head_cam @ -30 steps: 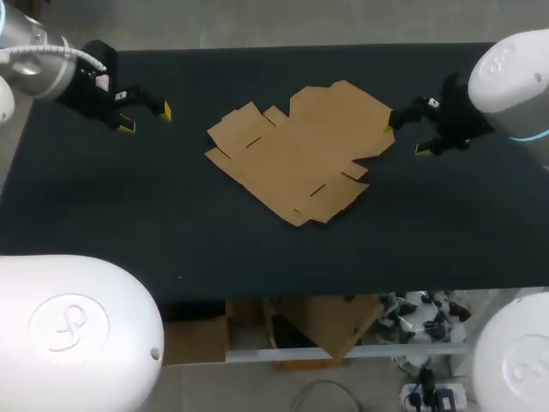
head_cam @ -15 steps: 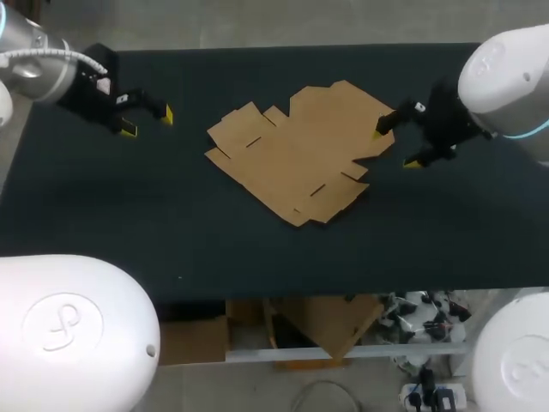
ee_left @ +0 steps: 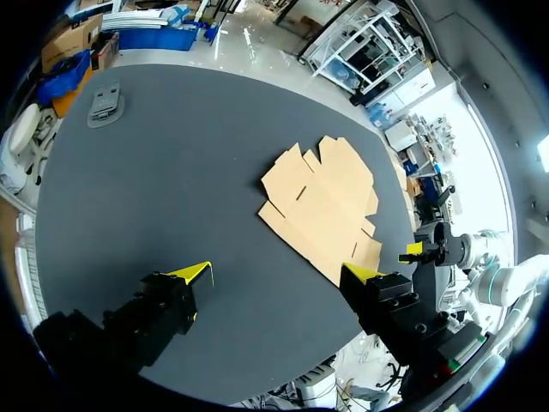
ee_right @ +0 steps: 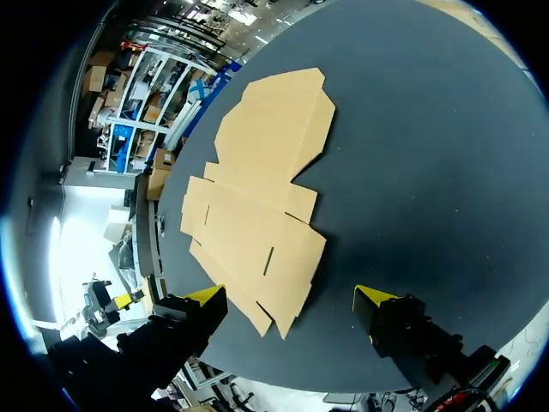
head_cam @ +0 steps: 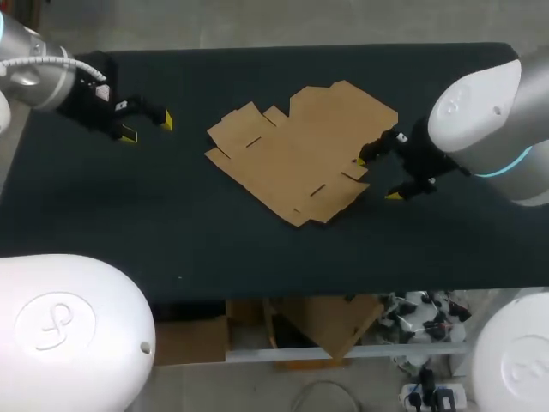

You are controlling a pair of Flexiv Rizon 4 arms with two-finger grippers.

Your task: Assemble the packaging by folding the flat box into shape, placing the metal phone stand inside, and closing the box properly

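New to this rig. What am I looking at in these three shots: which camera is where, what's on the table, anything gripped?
It is a two-armed robot at a table. The head view is from a fixed camera above and behind it: left arm at the left, right arm at the right. The wrist views are from a camera on each wrist, looking along that arm's yellow-tipped fingers. On the dark table lies a flat box, an unfolded sheet of brown cardboard. The left gripper is open, off to the box's side. The right gripper is open at the box's right edge. Neither holds anything. The left wrist view also shows a small grey object on the table, possibly the phone stand.
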